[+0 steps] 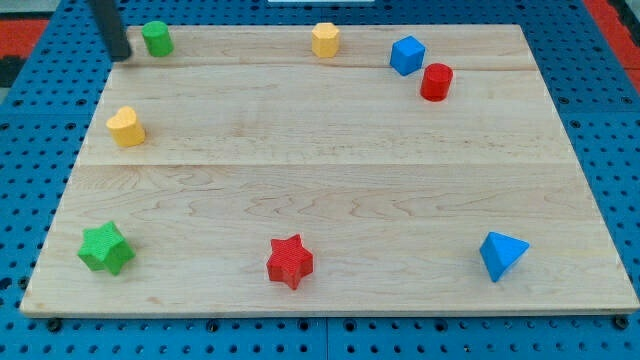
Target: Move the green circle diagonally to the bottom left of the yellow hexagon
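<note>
Board (330,180): green circle (156,38) just rt of my tip (121,56).

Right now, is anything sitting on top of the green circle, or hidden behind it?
Nothing sits on the green circle; its top face is bare. My tip stands just to its left, apart. Behind it only the board edge shows; its far side is hidden.

The pale wooden worktop (330,170) carried eight blocks. Along the view's top lay the green circle (156,38), the yellow hexagon (325,40), a blue block (407,55) and, just beside it, a red cylinder (436,82). A yellow heart (126,126) sat near the view's left edge. Along the view's bottom lay a green star (106,248), a red star (290,261) and a blue triangle (501,254), well apart.
</note>
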Controlling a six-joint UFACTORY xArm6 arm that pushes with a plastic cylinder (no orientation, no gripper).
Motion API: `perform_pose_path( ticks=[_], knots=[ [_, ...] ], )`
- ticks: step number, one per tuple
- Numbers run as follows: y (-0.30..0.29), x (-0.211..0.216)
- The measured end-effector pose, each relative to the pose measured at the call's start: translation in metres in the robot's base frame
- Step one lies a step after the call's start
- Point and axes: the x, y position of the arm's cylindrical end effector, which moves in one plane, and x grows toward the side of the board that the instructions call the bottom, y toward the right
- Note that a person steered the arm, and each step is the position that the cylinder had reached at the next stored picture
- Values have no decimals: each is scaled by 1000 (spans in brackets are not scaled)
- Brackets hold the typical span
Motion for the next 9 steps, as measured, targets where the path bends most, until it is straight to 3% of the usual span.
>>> perform_pose_path(
  ticks=[2,3,4,5,6,7,9],
  knots=[
    [68,-19],
    [89,17],
    [81,10],
    [59,-42],
    [93,-23],
    [125,35],
    [155,53]
  ],
)
